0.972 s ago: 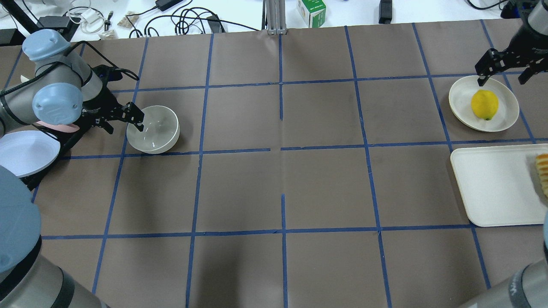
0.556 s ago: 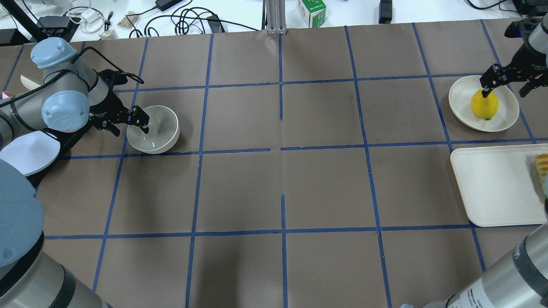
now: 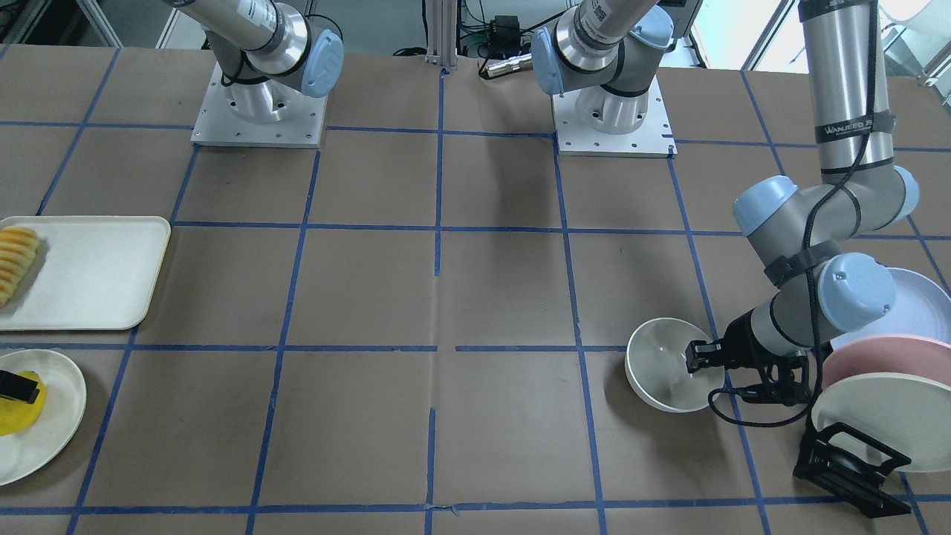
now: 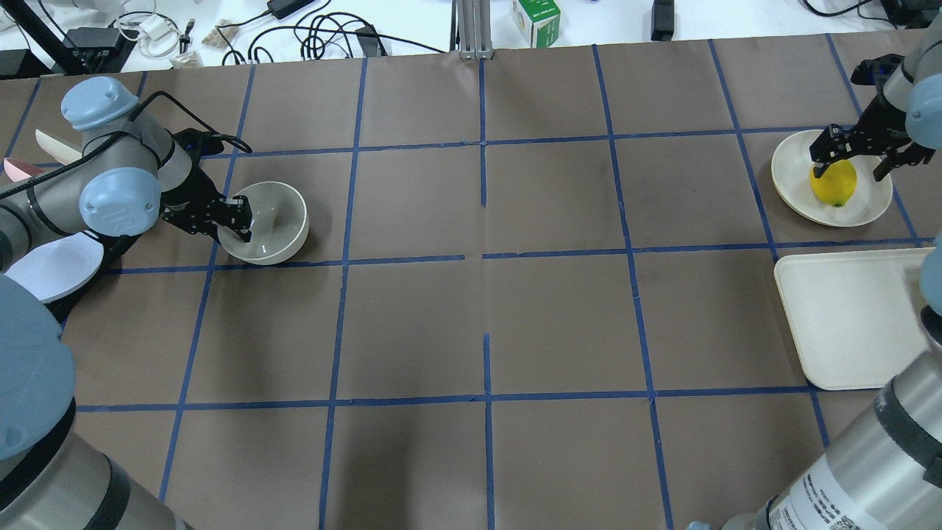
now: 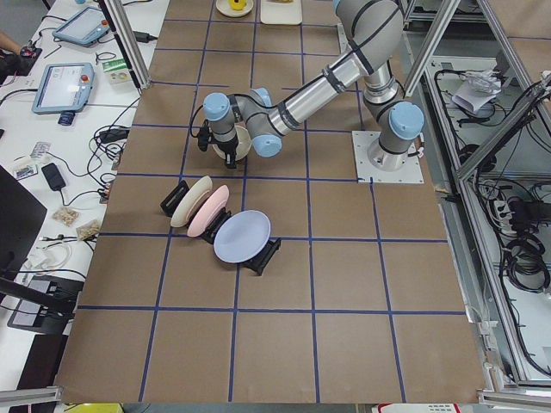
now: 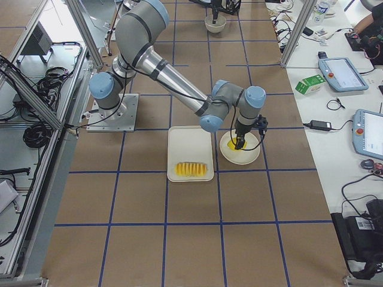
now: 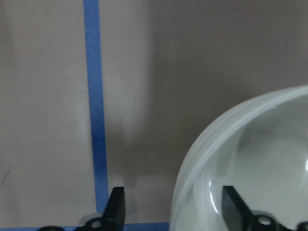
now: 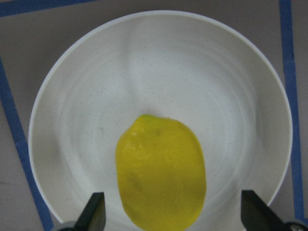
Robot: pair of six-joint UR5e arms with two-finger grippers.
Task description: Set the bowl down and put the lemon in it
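Note:
The cream-white bowl (image 4: 274, 217) stands upright on the table at the left in the top view, at the right in the front view (image 3: 663, 371). My left gripper (image 4: 237, 221) is open and straddles the bowl's near rim. In the left wrist view (image 7: 175, 208) one finger is inside the bowl (image 7: 255, 159) and one outside. The lemon (image 4: 834, 188) lies on a flat cream plate (image 4: 791, 165) at the far right. My right gripper (image 4: 848, 160) is open just above the lemon. In the right wrist view its fingers (image 8: 94, 211) stand either side of the lemon (image 8: 161, 173).
A cream tray (image 4: 846, 316) lies in front of the plate, with ridged yellow-orange sliced food (image 3: 16, 260) on it. A black rack with several plates (image 3: 877, 386) stands beside the bowl, close to my left arm.
My left gripper has moved forward and down over the bowl's rim. My right gripper has come down over the lemon, its fingers now on either side of it. The bowl and the lemon have not moved.

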